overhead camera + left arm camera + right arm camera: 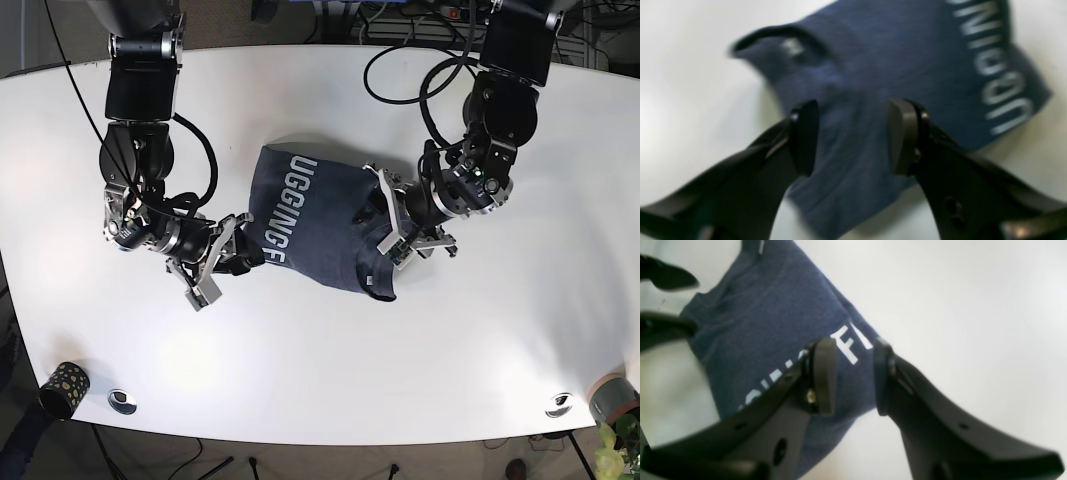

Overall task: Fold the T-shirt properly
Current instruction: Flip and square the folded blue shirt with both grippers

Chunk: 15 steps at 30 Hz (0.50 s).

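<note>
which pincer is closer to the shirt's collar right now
The left pincer. It hangs open over the shirt at the collar end. The right pincer, only partly open, is at the opposite edge, by the white lettering.

A folded navy T-shirt (315, 215) is spread on the white table (330, 350). A small patterned cup (63, 387) is set near its front corner

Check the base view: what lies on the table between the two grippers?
In the base view, only the folded navy T-shirt lies between the left gripper and right gripper, both partly open at its edges.
</note>
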Tool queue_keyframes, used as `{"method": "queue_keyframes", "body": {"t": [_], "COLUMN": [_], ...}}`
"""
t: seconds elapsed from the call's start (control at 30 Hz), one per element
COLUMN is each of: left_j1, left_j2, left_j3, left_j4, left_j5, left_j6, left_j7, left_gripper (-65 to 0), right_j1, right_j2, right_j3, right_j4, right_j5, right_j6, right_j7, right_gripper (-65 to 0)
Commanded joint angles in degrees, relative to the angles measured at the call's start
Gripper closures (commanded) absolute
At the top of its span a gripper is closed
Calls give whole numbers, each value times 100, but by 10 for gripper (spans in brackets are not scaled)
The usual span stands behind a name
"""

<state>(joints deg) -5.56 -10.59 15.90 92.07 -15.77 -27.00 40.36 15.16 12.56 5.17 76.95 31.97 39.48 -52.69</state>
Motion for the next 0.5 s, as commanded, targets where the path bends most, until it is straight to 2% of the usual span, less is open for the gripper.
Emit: {"method": "queue_keyframes", "body": {"t": [0.0, 0.23, 0.47], "left_j1": [-81, -151, -424], "left_j2": [-44, -44, -194], "left_j3": [-30, -21, -30], "left_j4": [-78, -860, -1713], "left_j5": [-63, -71, -80], "left_j6": [6, 6, -3], "left_j7": [-137, -172, -568], "left_gripper": [-292, -292, -292], "right_j1": [159, 159, 159], "right_j2": [76, 384, 762], "right_j3": [-187, -363, -337], "right_j4": [-323, -1299, -1387], "right_j5": [113, 113, 157], "right_j6": [52, 52, 52], "right_j7": [376, 1211, 1335], "right_gripper": [-168, -168, -166]}}
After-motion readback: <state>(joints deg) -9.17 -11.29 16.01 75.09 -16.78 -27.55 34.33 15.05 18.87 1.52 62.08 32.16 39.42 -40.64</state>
